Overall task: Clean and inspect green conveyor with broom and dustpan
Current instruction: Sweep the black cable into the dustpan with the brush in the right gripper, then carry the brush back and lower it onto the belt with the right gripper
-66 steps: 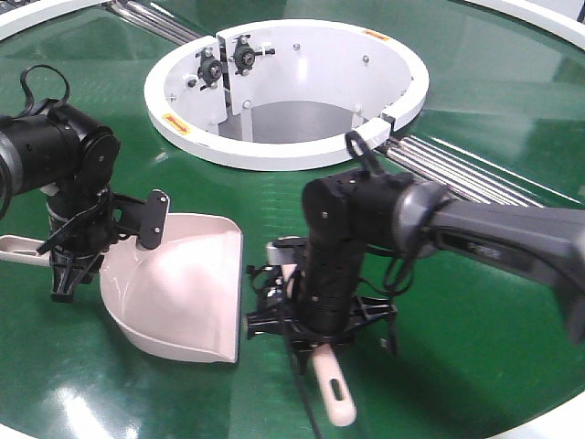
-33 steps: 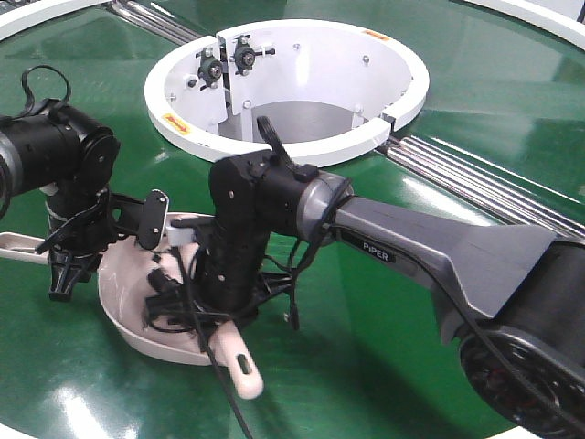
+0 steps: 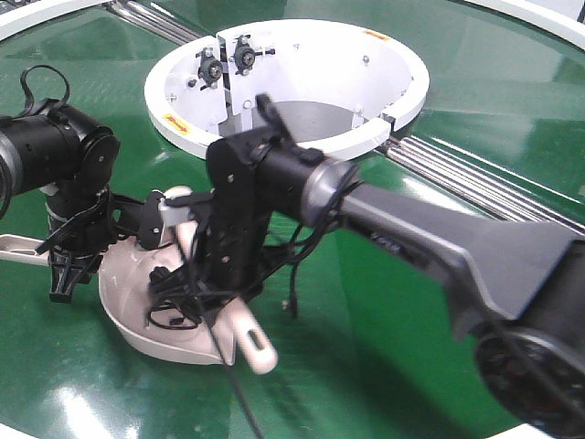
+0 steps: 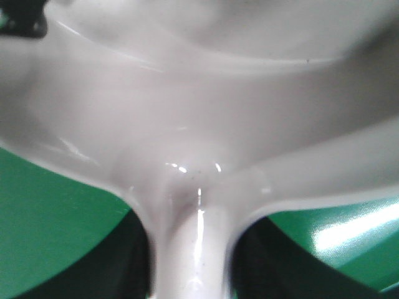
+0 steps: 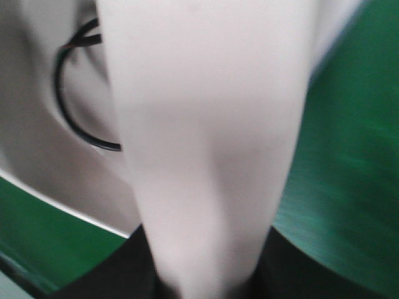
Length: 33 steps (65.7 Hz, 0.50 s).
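Beige-pink broom [image 3: 249,334] clamped in right tool [image 3: 199,294], over dustpan [image 3: 126,285] — its handle clamped in left tool [image 3: 66,271].

A beige-pink plastic dustpan [image 4: 206,106] fills the frame, its rounded back narrowing into a straight handle [image 4: 193,249] at bottom centre. Glossy dark-green conveyor belt [image 4: 56,212] shows on both sides.

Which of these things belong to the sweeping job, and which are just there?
Job:
green conveyor
broom, held in the right gripper
dustpan, held in the left gripper

Just there:
white collar
chrome rods
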{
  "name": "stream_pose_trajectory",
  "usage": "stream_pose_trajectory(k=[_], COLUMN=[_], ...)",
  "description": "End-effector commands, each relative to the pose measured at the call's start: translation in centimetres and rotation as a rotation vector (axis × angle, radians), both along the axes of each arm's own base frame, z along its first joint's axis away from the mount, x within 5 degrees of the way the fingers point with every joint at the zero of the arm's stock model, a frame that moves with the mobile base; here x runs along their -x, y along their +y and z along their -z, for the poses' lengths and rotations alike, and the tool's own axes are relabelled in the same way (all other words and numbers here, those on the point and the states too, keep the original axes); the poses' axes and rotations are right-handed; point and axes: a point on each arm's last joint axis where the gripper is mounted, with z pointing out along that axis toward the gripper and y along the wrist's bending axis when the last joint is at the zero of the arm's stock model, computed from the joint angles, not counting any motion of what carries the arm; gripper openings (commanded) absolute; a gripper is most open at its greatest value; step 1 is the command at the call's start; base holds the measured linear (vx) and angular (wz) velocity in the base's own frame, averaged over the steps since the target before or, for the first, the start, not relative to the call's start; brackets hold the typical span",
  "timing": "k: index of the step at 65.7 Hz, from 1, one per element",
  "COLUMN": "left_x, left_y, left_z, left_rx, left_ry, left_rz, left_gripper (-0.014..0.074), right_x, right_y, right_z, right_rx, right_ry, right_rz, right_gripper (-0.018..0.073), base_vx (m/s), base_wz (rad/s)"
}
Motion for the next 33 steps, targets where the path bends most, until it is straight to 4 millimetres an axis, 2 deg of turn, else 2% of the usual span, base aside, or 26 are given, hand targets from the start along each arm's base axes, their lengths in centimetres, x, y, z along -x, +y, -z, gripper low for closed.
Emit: stream_pose_trajectory(k=[1,11,19,33], left_x=[0.2,0.2,0.2,0.2], left_y=[-0.1,-0.1,-0.1,-0.1], left_z=[-2.5,-2.5,-2.5,-2.5], left_rx=[0.013,0.013,0.013,0.013], left_ry=[-0.062,-0.062,-0.062,-0.062], left_rz=[0.006,0.006,0.006,0.006], left_gripper=[-0.0006,-0.0006,-0.0006,-0.0006], right_x=[-0.6,-1.6,-1.6,-0.3], right_y=[-4.0,-9.9,-14.2,-20.9], right_z=[-4.4,-4.9,-4.9,-3.6], right_rx=[0.019,0.045,0.057,0.071], right_ry=[-0.064,-0.043,-0.039,-0.034], right_rz=[0.043,0.124,0.174,0.278], right_gripper=[-0.0004,-0.0002,-0.0001,-0.0001], base_vx=[0.00,0.00,0.00,0.00], base_wz=[0.00,0.00,0.00,0.00])
